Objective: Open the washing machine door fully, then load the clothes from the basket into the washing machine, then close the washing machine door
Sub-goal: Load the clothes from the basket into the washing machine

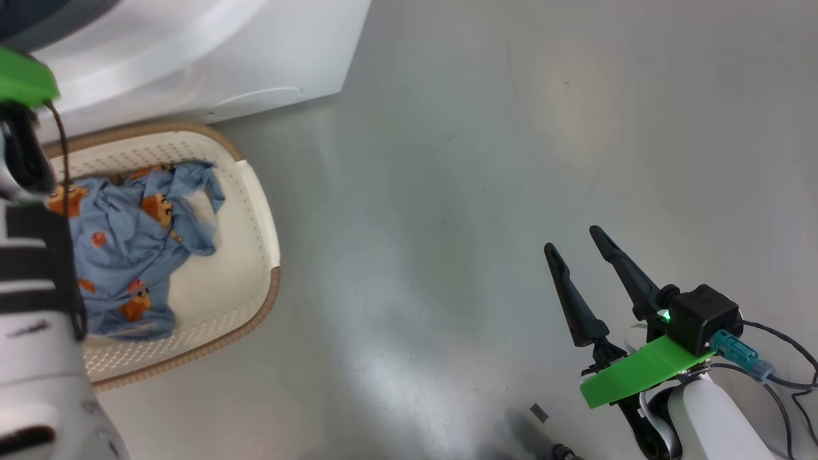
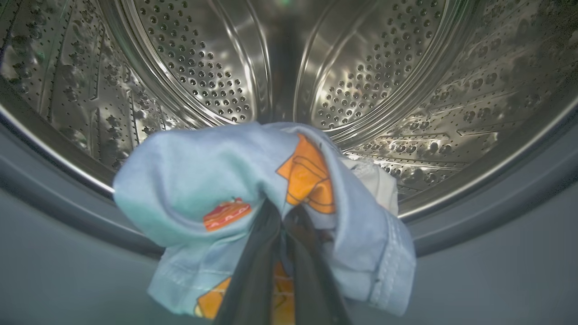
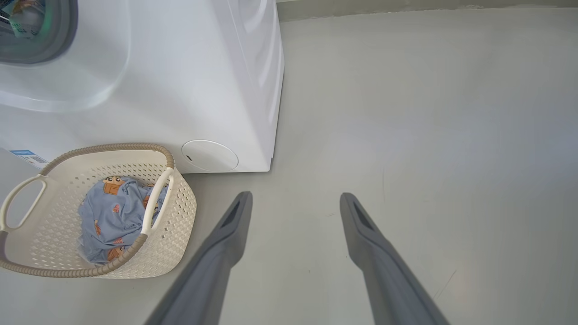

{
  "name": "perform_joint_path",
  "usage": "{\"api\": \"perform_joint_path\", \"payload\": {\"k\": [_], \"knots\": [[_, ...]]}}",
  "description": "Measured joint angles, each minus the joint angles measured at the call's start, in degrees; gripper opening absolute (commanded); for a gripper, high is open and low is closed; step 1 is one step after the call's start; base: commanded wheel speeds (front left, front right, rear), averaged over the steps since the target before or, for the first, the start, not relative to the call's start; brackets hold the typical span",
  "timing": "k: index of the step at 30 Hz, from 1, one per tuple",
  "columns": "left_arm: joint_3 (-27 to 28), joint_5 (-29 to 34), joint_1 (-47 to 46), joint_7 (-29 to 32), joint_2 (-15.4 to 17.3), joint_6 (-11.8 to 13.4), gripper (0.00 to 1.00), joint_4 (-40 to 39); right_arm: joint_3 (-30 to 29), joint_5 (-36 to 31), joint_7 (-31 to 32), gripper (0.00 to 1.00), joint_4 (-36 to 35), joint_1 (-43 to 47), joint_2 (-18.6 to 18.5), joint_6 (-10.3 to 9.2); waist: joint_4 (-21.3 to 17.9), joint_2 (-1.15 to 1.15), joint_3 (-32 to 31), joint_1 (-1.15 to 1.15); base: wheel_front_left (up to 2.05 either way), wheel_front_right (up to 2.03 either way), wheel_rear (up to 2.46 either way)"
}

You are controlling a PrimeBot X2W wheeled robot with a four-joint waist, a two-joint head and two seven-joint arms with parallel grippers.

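My left gripper (image 2: 282, 211) is shut on a piece of the clothes (image 2: 203, 180), light blue fabric with orange prints. It holds the bundle at the mouth of the washing machine (image 1: 192, 51), just before the grey gasket (image 2: 496, 225) and the perforated steel drum (image 2: 370, 67). More blue clothes (image 1: 128, 249) (image 3: 117, 212) lie in the cream basket (image 1: 271, 300) (image 3: 104, 148) on the floor beside the machine (image 3: 180, 81). My right gripper (image 1: 572, 237) (image 3: 295, 195) hangs open over bare floor to the right, holding nothing. The washing machine door is out of view.
My pale left forearm (image 1: 32, 358) covers the basket's left part in the head view. Grey floor (image 1: 479, 191) stretches wide to the right of the machine and basket. A round service flap (image 3: 210, 155) sits low on the machine's front.
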Motion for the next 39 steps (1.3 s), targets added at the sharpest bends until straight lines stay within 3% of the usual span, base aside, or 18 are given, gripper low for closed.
{"api": "perform_joint_path", "payload": {"k": [13,18,22,32,39], "knots": [[1.9,0.7,-10.7,0.0,3.6,1.1,0.0,10.6,0.0,0.0,0.0,1.0,0.2,2.3,-0.2,0.0,-2.3,0.0,-1.3,0.0,0.0,0.0,0.0],[3.1,1.1,-12.7,0.0,5.3,2.6,0.0,12.9,-0.2,0.1,0.0,1.0,-0.1,3.2,-0.3,0.0,-3.1,0.0,-1.1,0.0,0.0,0.0,0.0],[3.7,1.5,-14.5,0.0,6.2,3.6,0.0,12.0,-1.3,0.1,0.0,1.0,-0.7,5.1,-0.4,0.0,-3.7,0.0,-0.5,0.0,0.0,0.0,0.0],[3.7,4.8,-15.8,0.0,7.3,3.1,0.0,3.1,-1.0,0.1,0.0,1.0,-1.8,6.3,-0.1,0.0,-5.0,0.0,1.4,0.0,0.0,0.0,0.0],[4.0,7.3,-15.8,0.0,10.4,5.5,0.0,9.7,0.4,0.1,0.0,1.0,-1.6,6.8,0.2,0.0,-7.4,0.0,0.3,0.0,0.0,0.0,0.0]]}}
